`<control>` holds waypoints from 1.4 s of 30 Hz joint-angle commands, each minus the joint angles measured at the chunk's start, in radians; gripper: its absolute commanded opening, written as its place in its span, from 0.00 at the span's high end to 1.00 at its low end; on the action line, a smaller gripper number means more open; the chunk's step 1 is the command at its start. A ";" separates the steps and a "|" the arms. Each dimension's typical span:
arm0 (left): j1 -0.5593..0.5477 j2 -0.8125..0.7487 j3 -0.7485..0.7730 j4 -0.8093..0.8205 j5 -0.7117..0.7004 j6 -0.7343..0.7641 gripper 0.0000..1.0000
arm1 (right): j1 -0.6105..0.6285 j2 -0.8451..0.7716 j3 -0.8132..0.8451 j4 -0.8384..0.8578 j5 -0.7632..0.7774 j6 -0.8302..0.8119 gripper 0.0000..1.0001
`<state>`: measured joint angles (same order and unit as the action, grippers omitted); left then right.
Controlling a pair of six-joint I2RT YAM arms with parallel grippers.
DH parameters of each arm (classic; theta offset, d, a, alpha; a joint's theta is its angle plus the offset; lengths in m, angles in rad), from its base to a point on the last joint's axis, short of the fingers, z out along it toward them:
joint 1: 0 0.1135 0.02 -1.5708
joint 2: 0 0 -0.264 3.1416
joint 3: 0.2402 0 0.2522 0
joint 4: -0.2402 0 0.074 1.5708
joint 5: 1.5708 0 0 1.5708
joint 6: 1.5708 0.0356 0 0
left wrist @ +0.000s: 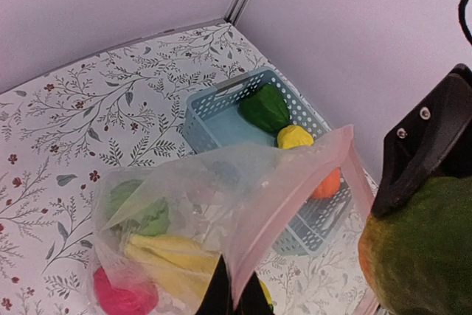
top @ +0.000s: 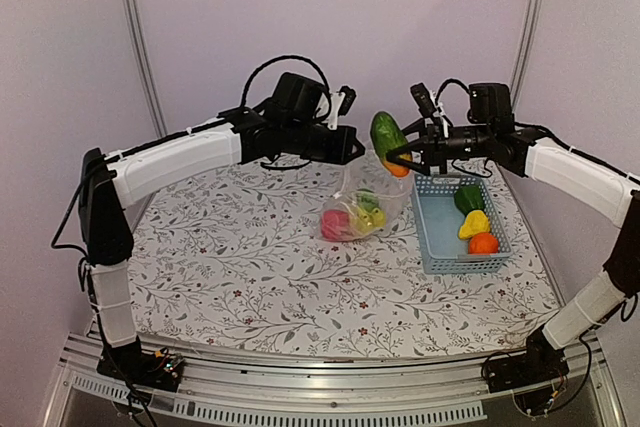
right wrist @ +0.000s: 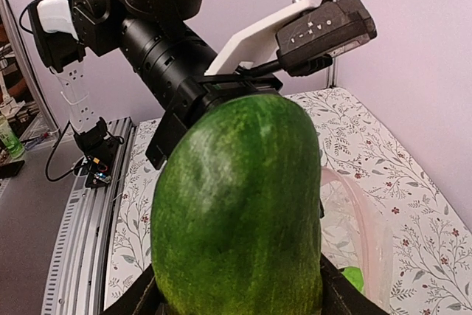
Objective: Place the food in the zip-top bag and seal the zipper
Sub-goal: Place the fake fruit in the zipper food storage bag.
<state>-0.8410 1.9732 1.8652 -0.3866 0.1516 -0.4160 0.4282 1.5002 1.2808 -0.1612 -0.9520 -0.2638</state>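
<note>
The biggest risk is that the mouth of the zip-top bag (left wrist: 221,189) is too slack for the piece coming in. The left gripper (left wrist: 234,294) is closed tight on a single point of the rim, so the opposite lip sags. The right gripper (top: 400,160) clamps a large green toy fruit with an orange end (top: 386,134) between half-spread jaws, and it hangs just above and beside that opening. Judged from here, a descent that meets the lip rather than the gap could fold the film shut or drag the rim out of the left pinch. A lesser risk is that the fruit, let go too high, glances off the pieces inside and rolls onto the patterned table (top: 250,277). The smallest risk concerns the zipper (left wrist: 291,208) (the pinkish strip along the mouth), which could crease under the fruit and seal badly later.

The bag is held up by its rim with its bottom on the table, just beside the light-blue slotted basket (top: 428,232). Inside the bag lie yellow bananas (left wrist: 169,256), a green piece (left wrist: 144,212) and a pink piece (left wrist: 122,296). The basket holds a dark green piece (top: 468,197), a yellow one (top: 474,223) and an orange one (top: 483,243), none of them bagged yet.
</note>
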 commanded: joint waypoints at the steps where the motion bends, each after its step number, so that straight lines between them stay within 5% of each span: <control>1: -0.003 0.003 -0.002 -0.007 0.009 0.010 1.00 | 0.010 0.055 0.010 0.069 0.030 0.053 0.38; 9: 0.017 0.006 -0.011 -0.003 -0.006 0.016 1.00 | 0.010 0.049 0.026 0.024 0.109 0.054 0.14; 18: 0.042 -0.019 -0.018 -0.044 -0.077 0.051 1.00 | -0.017 -0.074 0.031 -0.125 0.118 0.009 0.13; 28: 0.062 -0.137 0.033 -0.258 -0.397 0.294 1.00 | -0.335 -0.169 -0.076 -0.280 0.109 -0.053 0.18; 42: 0.012 0.003 0.044 -0.309 -0.248 0.280 1.00 | -0.457 -0.045 -0.178 -0.601 0.406 -0.212 0.26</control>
<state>-0.8009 1.9305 1.8919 -0.6502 -0.1184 -0.1570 -0.0170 1.4269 1.1496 -0.6441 -0.6521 -0.4206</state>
